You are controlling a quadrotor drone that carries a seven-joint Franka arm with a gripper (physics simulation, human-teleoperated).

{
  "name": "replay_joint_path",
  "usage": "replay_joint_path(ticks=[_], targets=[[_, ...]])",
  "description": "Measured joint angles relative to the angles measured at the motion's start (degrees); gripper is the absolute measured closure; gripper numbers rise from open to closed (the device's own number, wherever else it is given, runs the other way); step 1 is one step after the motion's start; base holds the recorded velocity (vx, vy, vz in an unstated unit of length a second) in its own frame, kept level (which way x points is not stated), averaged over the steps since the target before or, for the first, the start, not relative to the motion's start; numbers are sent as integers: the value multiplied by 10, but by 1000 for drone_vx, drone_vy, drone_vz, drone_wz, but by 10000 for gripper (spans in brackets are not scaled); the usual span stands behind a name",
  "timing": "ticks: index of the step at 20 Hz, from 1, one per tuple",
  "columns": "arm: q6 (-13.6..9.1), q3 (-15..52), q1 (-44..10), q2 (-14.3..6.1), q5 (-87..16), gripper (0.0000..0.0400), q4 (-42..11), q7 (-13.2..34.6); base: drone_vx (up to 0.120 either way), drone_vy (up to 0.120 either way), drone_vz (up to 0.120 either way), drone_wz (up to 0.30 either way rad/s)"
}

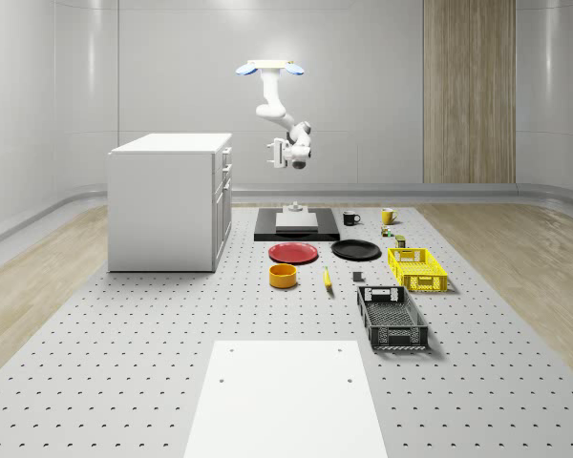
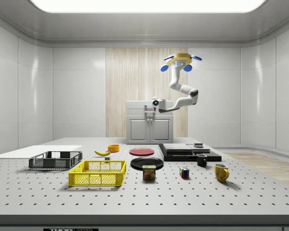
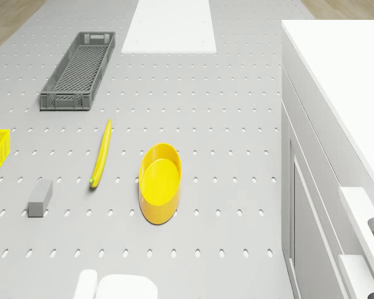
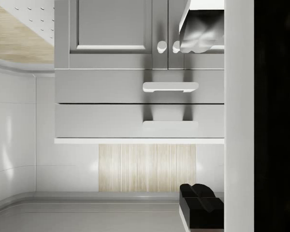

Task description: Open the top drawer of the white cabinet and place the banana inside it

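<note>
Gripper (image 1: 288, 157) hung facing cabinet (image 1: 167, 200) front, level with closed top drawer (image 4: 139, 121); finger state undeterminable.

Illumination is bright, even and diffuse. In the side view, a large ceiling panel (image 2: 144, 5) supplies overhead light. Shadows on the surface (image 1: 124, 363) are short, soft and lie directly under the objects. The wall panels (image 2: 36, 96) carry mild vertical glare. In the wrist view, the drawer handles (image 4: 170, 87) cast soft shadows.
</note>
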Motion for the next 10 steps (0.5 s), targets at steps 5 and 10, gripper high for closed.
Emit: replay_joint_path(ticks=[5,10], targets=[[26,19,6,-3,14,0,-17,-2,0,0,0,0],[58,44,14,-2,36,0,-37,-8,0,0,0,0]])
